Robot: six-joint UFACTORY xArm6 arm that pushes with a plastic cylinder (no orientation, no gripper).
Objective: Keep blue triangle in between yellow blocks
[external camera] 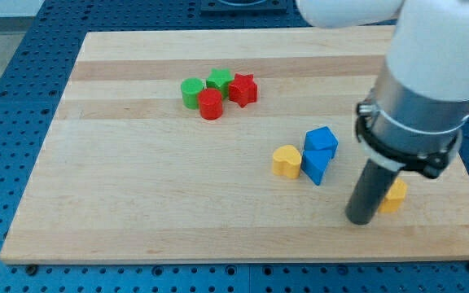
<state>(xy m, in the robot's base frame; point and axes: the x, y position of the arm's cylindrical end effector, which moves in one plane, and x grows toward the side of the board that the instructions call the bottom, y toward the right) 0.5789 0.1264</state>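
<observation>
Two yellow blocks matter here, and the single camera view shows both: a yellow heart-like block (286,161) sits near the middle of the table (137,212), and a second yellow block (396,196), its shape mostly hidden, peeks out at the view's right behind my rod. The blue triangle (316,165) stands just to the right of the yellow heart, close beside it, perhaps touching, with a blue cube-like block (322,140) touching it from the view's top. My tip (360,220) rests on the table between the triangle and the hidden yellow block, just beside the latter and toward the view's bottom. There is no pincer on this arm, only the rod, so there is nothing to open or close. I judge the task nearly done: the triangle already lies roughly between the two yellows, though hugging the left one. Well apart, at the view's top left, a green cylinder (190,93), green block (219,80), red cylinder (211,104) and red star (243,89) cluster untouched.
</observation>
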